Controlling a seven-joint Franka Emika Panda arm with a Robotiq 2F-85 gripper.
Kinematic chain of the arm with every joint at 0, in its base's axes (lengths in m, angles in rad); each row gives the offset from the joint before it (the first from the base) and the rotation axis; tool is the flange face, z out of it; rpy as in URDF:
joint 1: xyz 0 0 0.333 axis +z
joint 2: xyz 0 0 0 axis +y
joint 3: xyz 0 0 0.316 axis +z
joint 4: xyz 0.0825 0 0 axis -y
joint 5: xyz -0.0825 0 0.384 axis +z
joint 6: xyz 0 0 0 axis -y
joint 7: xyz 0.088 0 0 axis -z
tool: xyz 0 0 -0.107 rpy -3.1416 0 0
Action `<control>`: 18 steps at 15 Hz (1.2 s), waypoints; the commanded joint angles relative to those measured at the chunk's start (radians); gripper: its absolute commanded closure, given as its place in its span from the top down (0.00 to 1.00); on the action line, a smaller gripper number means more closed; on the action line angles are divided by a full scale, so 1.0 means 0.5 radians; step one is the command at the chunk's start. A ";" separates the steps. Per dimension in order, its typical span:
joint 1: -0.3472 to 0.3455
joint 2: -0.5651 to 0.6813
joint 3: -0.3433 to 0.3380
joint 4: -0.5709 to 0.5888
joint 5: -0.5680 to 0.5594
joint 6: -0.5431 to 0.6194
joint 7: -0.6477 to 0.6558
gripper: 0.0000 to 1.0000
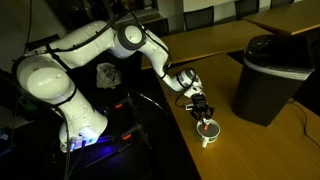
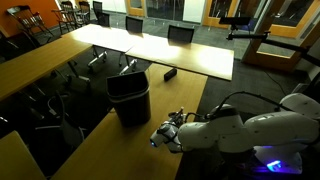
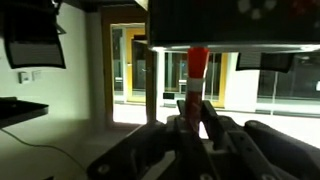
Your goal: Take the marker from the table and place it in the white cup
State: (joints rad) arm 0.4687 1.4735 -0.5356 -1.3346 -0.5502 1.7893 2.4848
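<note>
1. A black bin (image 2: 130, 97) stands on the brown table (image 2: 105, 152).
2. The white arm (image 2: 250, 128) reaches in from the near right.
3. Its gripper (image 2: 166, 133) hangs just right of the bin, its jaws too small to read.

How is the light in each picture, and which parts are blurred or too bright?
Wrist view: the claw is dark and blurred, and the marker stands against overexposed windows. In an exterior view the arm glares white while the white cup is dim and grainy. In an exterior view the room is dark, and the black bin loses detail.
</note>
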 commanded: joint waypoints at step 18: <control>-0.191 -1.080 0.465 -0.551 0.029 0.753 -0.450 1.00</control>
State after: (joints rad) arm 0.4189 1.0766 -0.3745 -1.4630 -0.5342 2.0688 2.2969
